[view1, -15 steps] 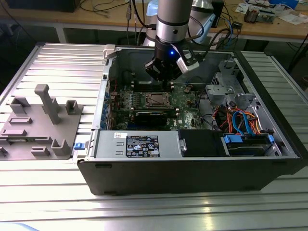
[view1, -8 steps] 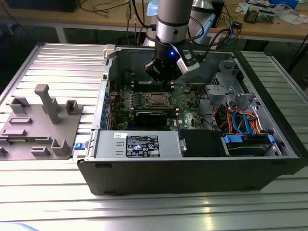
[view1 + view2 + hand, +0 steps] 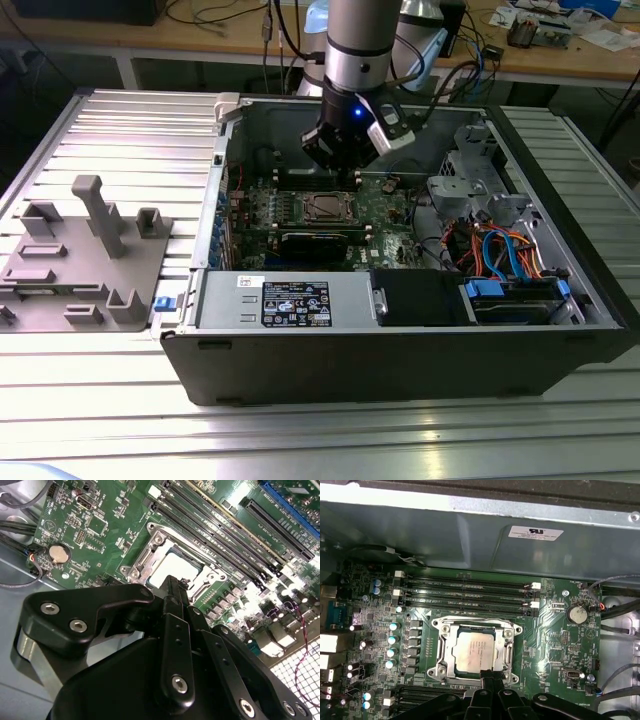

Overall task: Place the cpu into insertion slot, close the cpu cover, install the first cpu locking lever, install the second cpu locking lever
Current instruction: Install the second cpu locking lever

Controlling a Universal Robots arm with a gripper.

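The exterior view looks down from the front onto the open computer case point(image 3: 400, 330), while both wrist views ride close above the motherboard point(image 3: 555, 645) (sharing the insertion slot point(image 3: 172, 565)).

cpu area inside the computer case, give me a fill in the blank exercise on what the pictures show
1. The cpu lies inside the ____ on the green board.
2. The cover around the cpu is a metal frame with a ____ window.
3. In the first wrist view, the pincer sits at the ____ of the cover.
4. In the exterior view, the arm reaches down into the open computer ____.

Missing words: slot; square; edge; case
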